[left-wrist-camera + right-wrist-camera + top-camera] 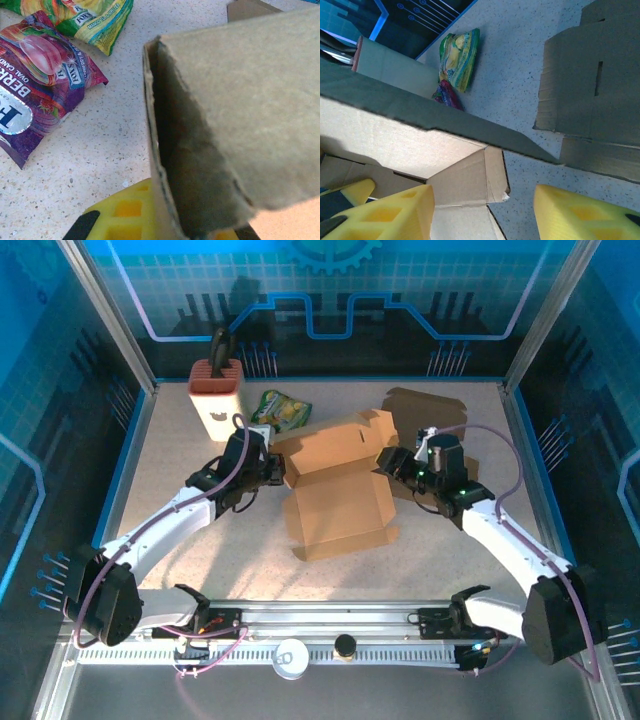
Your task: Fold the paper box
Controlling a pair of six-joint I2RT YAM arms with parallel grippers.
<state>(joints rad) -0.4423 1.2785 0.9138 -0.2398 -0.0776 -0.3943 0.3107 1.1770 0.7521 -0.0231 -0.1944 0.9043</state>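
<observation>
The brown paper box (335,485) lies open in the middle of the table, its lid half raised at the back. My left gripper (268,468) is at the box's left edge. In the left wrist view it (175,227) is shut on an upright cardboard wall (165,165) of the box, a yellow pad (120,215) on either side of it. My right gripper (395,462) is at the box's right side and stands open. In the right wrist view its (485,220) yellow fingers (385,215) straddle a torn corner flap (487,175) without touching it.
A second flat cardboard piece (425,415) (595,95) lies at the back right. A green snack bag (283,410) (95,20) and a purple one (35,75) lie behind the box on the left. A white and red block (215,390) stands at the back left.
</observation>
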